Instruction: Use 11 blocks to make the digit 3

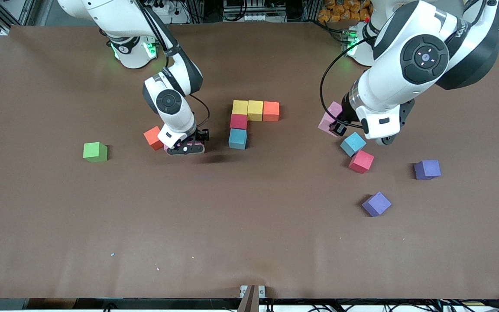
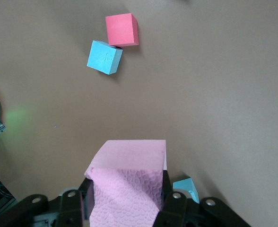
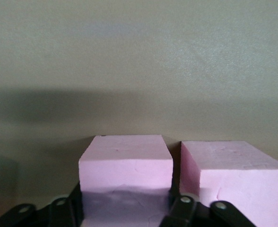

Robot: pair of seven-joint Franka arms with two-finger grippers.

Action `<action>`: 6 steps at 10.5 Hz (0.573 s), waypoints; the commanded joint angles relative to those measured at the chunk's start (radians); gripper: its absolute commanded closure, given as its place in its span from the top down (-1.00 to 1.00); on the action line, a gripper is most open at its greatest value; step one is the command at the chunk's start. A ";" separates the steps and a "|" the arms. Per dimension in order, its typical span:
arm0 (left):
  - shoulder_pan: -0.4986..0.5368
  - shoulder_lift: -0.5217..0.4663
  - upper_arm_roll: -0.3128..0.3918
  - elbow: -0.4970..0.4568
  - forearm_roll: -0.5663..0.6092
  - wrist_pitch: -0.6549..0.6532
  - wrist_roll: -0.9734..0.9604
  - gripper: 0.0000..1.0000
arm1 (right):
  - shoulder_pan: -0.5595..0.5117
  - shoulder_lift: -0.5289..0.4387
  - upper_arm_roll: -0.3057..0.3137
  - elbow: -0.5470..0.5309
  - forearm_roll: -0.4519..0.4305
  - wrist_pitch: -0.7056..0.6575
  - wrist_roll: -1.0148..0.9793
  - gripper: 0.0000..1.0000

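Note:
Five blocks stand joined mid-table: two yellow (image 1: 247, 108) and an orange one (image 1: 271, 111) in a row, with a red block (image 1: 238, 121) and a light blue one (image 1: 237, 138) below the end yellow. My left gripper (image 1: 335, 125) (image 2: 125, 189) is shut on a tilted pink block (image 1: 328, 118) (image 2: 129, 156), held over the table beside a loose light blue block (image 1: 353, 143) (image 2: 104, 56) and a red one (image 1: 361, 161) (image 2: 122, 29). My right gripper (image 1: 184, 147) (image 3: 125, 194) is down at the table, fingers against a pink block (image 3: 125, 161). A second pink block (image 3: 233, 175) sits beside it.
An orange-red cube (image 1: 153, 138) lies against the right gripper, toward the right arm's end. A green cube (image 1: 95, 152) sits farther that way. Two purple cubes (image 1: 427, 169) (image 1: 376, 203) lie toward the left arm's end, nearer the front camera.

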 commanded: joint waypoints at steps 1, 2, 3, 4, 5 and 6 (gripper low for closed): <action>-0.004 0.003 -0.003 0.011 0.017 0.002 -0.019 -1.00 | -0.012 0.005 0.005 0.003 0.019 0.013 -0.017 -0.80; -0.004 0.003 -0.003 0.011 0.013 0.002 -0.020 -1.00 | -0.012 0.003 0.006 0.012 0.019 0.005 -0.019 -1.00; -0.016 0.005 -0.005 0.008 0.010 0.004 -0.024 -1.00 | -0.014 0.003 0.006 0.040 0.019 -0.015 -0.019 -1.00; -0.054 0.018 -0.003 0.008 0.013 0.023 -0.055 -1.00 | -0.015 0.003 0.005 0.086 0.019 -0.063 -0.019 -1.00; -0.067 0.026 -0.003 0.011 0.019 0.027 -0.089 -1.00 | -0.018 0.005 0.005 0.130 0.020 -0.103 -0.017 -1.00; -0.065 0.026 -0.003 0.011 0.020 0.027 -0.091 -1.00 | -0.020 0.006 0.005 0.159 0.020 -0.113 -0.017 -1.00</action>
